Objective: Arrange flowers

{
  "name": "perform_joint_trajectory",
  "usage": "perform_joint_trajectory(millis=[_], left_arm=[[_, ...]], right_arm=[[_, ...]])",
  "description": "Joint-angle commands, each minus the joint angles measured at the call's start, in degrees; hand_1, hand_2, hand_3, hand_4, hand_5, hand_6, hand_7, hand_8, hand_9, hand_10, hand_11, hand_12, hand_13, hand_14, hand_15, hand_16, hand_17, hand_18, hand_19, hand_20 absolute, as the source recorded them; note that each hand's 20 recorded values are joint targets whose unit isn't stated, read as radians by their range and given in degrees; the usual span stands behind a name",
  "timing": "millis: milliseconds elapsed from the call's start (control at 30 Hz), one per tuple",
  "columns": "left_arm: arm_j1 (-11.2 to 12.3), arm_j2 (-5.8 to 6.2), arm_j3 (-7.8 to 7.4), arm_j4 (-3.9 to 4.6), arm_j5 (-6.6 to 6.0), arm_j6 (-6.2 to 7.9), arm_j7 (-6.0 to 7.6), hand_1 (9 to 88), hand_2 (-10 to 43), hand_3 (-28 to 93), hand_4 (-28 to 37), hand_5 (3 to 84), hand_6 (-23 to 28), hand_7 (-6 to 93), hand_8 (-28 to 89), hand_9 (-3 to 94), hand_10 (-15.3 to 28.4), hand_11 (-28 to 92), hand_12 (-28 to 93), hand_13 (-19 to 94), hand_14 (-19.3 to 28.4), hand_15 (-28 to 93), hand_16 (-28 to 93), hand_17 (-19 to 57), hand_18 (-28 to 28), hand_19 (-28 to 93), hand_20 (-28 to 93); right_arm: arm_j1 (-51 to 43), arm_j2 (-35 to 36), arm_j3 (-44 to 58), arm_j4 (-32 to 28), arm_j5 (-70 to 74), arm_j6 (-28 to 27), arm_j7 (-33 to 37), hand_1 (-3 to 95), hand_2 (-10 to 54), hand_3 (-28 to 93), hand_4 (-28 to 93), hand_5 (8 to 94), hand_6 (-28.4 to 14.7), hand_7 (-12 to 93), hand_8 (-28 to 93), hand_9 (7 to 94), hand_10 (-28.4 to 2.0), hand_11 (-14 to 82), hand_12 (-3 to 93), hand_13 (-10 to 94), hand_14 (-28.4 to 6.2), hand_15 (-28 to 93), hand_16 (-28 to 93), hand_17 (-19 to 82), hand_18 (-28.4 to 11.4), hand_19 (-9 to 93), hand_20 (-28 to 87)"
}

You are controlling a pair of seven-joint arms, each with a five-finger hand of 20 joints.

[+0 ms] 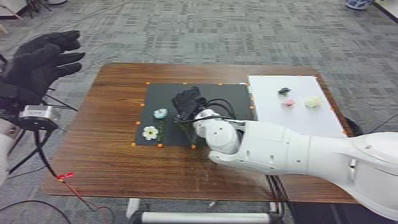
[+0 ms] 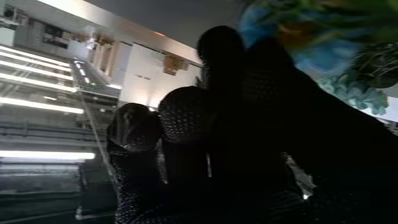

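1. On the black mat [image 1: 233, 92] at the middle of the surface [image 1: 111, 110], the blue flower [image 1: 160, 113] lies at 9 o'clock and the white flower [image 1: 150, 133] at 8 o'clock, taken from the mat's centre.
2. The right hand [image 1: 187, 100] is over the mat, towards 11 o'clock from its centre. Its fingers are curled shut; whether they touch a flower, I cannot tell.
3. In the right wrist view, blurred blue petals [image 2: 327, 56] and green leaves [image 2: 354, 91] are near that glove.
4. The white board [image 1: 306, 124] is at 2 o'clock from the centre of the surface. Near the board's own centre, the dark flower [image 1: 284, 91] lies at 11 o'clock, the pink flower [image 1: 289, 103] at 10 o'clock and the pale yellow flower [image 1: 313, 102] at 2 o'clock, all apart.
5. The left hand [image 1: 35, 65] is beyond the edge of the surface, towards 10 o'clock, with its fingers loosely open.
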Motion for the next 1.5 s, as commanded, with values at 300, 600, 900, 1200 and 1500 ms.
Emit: perform_joint_trajectory(millis=[300,600,900,1200,1500], left_arm=[[0.5,-0.42,-0.06,-0.19,-0.18,-0.44,-0.14,24.1,-4.4,69,-28.3,23.8,2.4,27.1,-12,16.2,11.0,30,14,9,13.9,47,-7,-10.3,20.0,39,12],[2.2,-1.66,-1.44,-0.94,-0.14,-0.33,-0.03,24.2,-4.3,69,-28.3,23.9,2.5,27.1,-12,16.1,10.9,30,14,9,13.9,47,-7,-10.3,20.0,39,12],[4.9,-3.76,-2.57,-1.68,-0.18,0.74,0.12,24.2,-4.2,69,-28.3,23.9,2.5,27.1,-12,16.2,11.0,30,14,9,14.0,47,-7,-10.3,20.0,39,12],[6.0,-5.56,-2.28,-2.05,-0.25,1.33,0.21,24.2,-4.3,69,-28.3,23.9,2.5,27.1,-12,16.3,11.0,30,14,9,13.9,47,-7,-10.3,20.1,39,12],[6.5,-5.81,-2.40,-1.95,-0.21,0.77,-0.20,24.3,-4.3,69,-28.3,24.0,2.5,27.0,-12,16.3,11.0,30,14,10,13.9,47,-7,-10.2,20.0,39,12]], right_arm=[[1.1,2.4,3.9,-4.4,-0.6,-0.6,-0.1,42.3,-9.5,83,-28,61.7,2.9,34,-5,68.7,-6.1,25.0,50.7,61,-7.7,78,37,33,-20.0,88,58],[-1.0,6.8,9.0,-10.5,-1.7,-2.4,0.5,34.7,-9.5,90,-28,52.4,0.4,30,-16,55.3,-11.3,33.0,26.0,58,-9.4,79,36,31,-21.0,87,59],[-10.6,22.6,25.3,-18.3,-2.6,-4.8,-0.2,30.8,-9.5,91,-28,23.6,-8.6,15,-8,25.1,-15.5,16.6,21.4,45,-12.7,81,25,24,-21.0,80,54],[-28.0,32.3,41.9,-18.4,-0.3,-5.0,4.8,30.5,-9.5,87,-28,14.7,-7.6,8,-7,20.0,-15.0,6.8,14.4,46,-13.4,81,22,25,-20.9,81,51],[-34.4,33.8,44.8,-17.6,0.5,-2.9,7.1,31.0,-9.5,87,-28,28.1,-5.1,16,-11,33.5,-15.7,11.7,15.0,51,-11.9,83,25,28,-21.6,84,52]])
